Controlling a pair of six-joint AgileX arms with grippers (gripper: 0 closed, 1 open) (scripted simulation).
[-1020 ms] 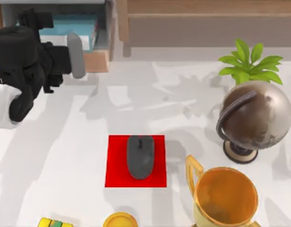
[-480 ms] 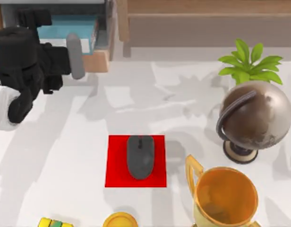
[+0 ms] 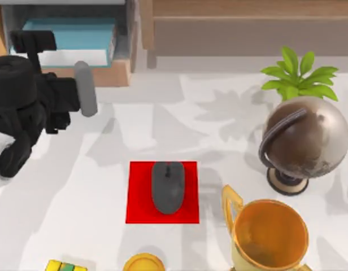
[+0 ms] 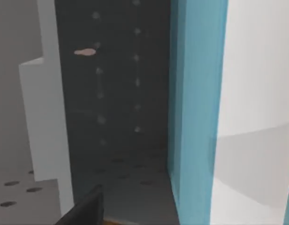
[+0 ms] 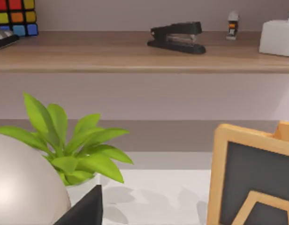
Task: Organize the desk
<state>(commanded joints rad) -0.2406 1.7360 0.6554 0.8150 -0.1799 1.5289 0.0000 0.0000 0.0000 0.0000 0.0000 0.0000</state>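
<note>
- Overhead, our left pincer (image 3: pixel 83 87) sits at the counter's (image 3: pixel 78 186) far left, by the front of the wooden drawer (image 3: pixel 120 70), which holds a blue book (image 3: pixel 72 28). Over the last second the arm has drawn back toward us, uncovering more of the book; we cannot tell how the fingers stand. The white counter fills the view, carrying a grey mouse (image 3: pixel 168 187) on a red mat (image 3: pixel 137 197), a globe (image 3: pixel 304 141), a plant (image 3: pixel 298 73) and a gold trophy (image 3: pixel 270 234).
- From the left wrist, we look at the blue book (image 4: pixel 196 108) on edge beside a dark perforated wall (image 4: pixel 116 84). We judge the book already stowed, the arm now retreating.
- From the right wrist, the parked right arm faces a shelf (image 5: pixel 135 58) with a stapler (image 5: pixel 177 37), a colour cube (image 5: pixel 15 16), the plant (image 5: pixel 74 145) and a framed board (image 5: pixel 254 178); its pincer's state we cannot tell.
</note>
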